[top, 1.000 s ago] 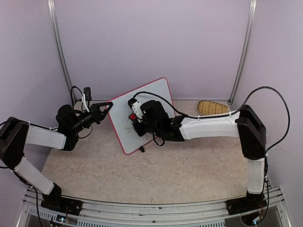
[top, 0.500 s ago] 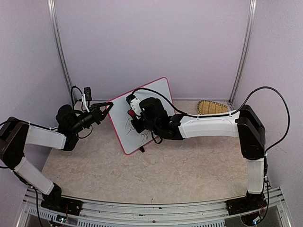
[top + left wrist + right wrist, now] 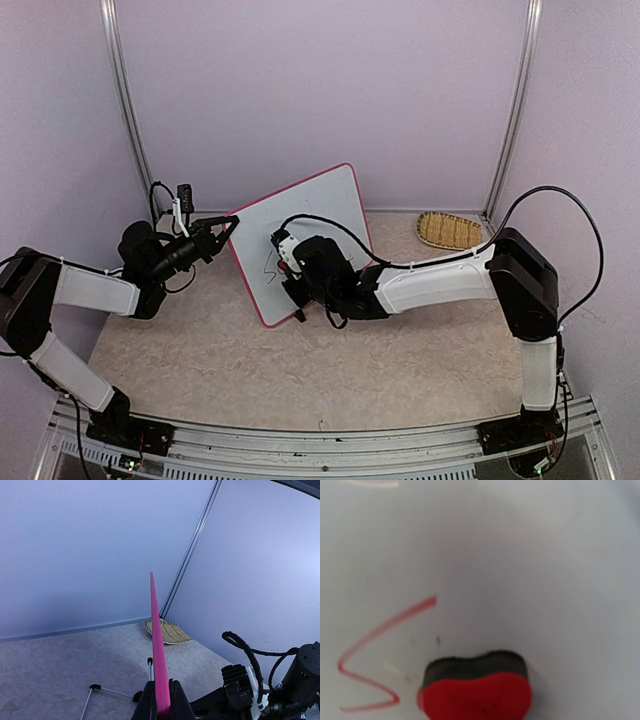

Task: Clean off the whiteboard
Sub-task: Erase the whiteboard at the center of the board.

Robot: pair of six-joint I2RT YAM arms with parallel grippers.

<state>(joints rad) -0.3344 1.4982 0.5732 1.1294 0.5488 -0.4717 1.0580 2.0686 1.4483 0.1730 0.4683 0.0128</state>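
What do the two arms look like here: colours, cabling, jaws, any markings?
They match. The left arm and right arm have white tubular links between bulky black joints, black wrists and slim black jaws. Loose black cables loop outside each arm, fastened with white ties. No markings are legible.

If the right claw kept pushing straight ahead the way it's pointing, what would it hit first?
The whiteboard: the red eraser in the right claw looks pressed flat against its white face.
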